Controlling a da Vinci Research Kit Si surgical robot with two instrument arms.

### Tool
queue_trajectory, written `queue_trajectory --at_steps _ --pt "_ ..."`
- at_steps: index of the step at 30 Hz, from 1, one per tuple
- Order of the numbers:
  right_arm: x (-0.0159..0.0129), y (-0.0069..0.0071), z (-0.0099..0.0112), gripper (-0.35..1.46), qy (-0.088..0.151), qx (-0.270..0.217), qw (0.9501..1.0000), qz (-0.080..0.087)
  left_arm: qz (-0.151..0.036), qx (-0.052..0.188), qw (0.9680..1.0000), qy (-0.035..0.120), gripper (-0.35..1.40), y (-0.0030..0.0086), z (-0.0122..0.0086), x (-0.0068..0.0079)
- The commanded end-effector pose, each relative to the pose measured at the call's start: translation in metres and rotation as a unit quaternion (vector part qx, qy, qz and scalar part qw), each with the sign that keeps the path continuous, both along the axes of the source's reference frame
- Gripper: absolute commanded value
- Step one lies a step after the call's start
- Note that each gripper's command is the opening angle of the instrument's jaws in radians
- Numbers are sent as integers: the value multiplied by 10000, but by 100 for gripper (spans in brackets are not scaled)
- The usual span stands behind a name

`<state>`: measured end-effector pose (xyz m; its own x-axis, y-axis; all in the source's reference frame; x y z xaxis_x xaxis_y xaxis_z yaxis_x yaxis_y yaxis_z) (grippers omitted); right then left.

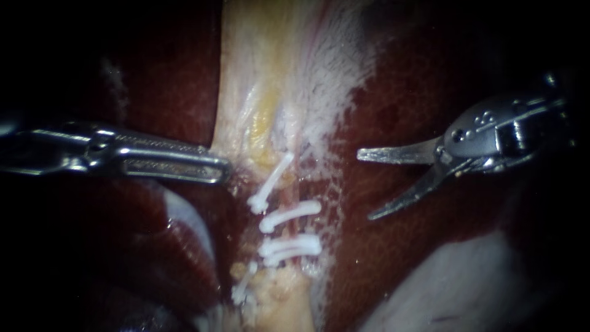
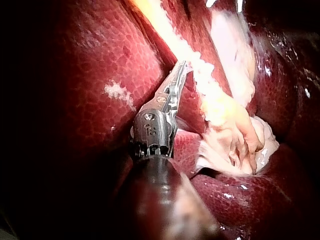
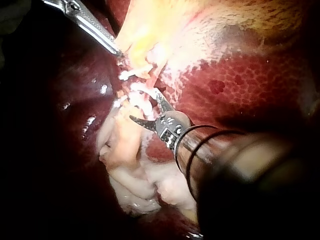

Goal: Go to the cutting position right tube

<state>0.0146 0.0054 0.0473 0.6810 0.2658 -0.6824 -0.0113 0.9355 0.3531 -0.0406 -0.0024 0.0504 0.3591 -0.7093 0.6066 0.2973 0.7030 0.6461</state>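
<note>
- My right instrument (image 1: 370, 184) comes in from the right and ends in two thin blades, spread wide apart with nothing between them
- In the endoscope view its blades hang over the dark red liver (image 1: 430, 80), to the right of the clipped strip and clear of it, both tips pointing toward the clips
- Four white clips (image 1: 289, 215) lie across the strip of pale and reddish tissue in the middle; a reddish tube (image 1: 294, 231) shows between the two middle clips
- I cannot tell from here whether that is the right tube or the left one
- My left instrument (image 1: 209, 165) comes in from the left, its jaws closed on the edge of the pale tissue (image 1: 258, 74) just above the topmost clip
- From the right wrist camera my open blades (image 3: 145, 107) sit close beside the clips (image 3: 135, 75), and the left instrument (image 3: 112, 46) meets the pale tissue beyond them
- From the left wrist camera my left jaws (image 2: 177, 75) reach the pale strip that runs between lobes of liver (image 2: 75, 100)
</note>
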Motion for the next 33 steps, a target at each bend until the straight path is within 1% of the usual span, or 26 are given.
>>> queue_trajectory --at_steps 1,5,9,12,15,17,18,19,22,23,25,28,30,33 --pt "0 0 0 143 10 14 10000 -13 1 10 10000 -8 -35 0 0 0" --pt "1 -2 3 143 68 113 9998 -118 11 13 10000 3 -35 0 -1 1" --pt "1 -9 11 143 16 343 9994 -100 20 26 10000 -7 -35 3 -4 3" --pt "2 -17 22 142 -58 562 9984 -90 43 62 10000 -33 -35 9 -13 7" --pt "3 -25 33 140 -124 768 9969 -114 -5 74 10000 -10 -35 18 -27 12" --pt "5 -32 42 137 -129 972 9951 -142 -39 116 9999 18 -35 24 -37 16" --pt "6 -35 46 135 -120 1111 9935 -193 -48 66 10000 -3 -35 27 -44 19" --pt "7 -39 51 132 -122 1246 9919 -233 -65 66 10000 -11 -35 28 -48 20" --pt "10 -49 63 113 -188 1589 9868 -259 -88 5 9999 -76 -35 33 -66 24" --pt "12 -52 66 110 -212 1657 9856 -254 -108 5 9999 -81 -35 34 -71 25" --pt "15 -60 74 101 -281 1839 9823 -235 -97 -36 9999 -98 -35 34 -80 26" --pt "20 -67 83 91 -336 1983 9792 -260 -110 -58 9998 -121 -35 33 -89 25" --pt "24 -70 89 85 -364 2062 9774 -296 -116 -58 9998 -117 -35 32 -93 24" --pt "29 -69 95 73 -419 2196 9742 -318 -112 -84 9998 -114 -35 30 -97 23"
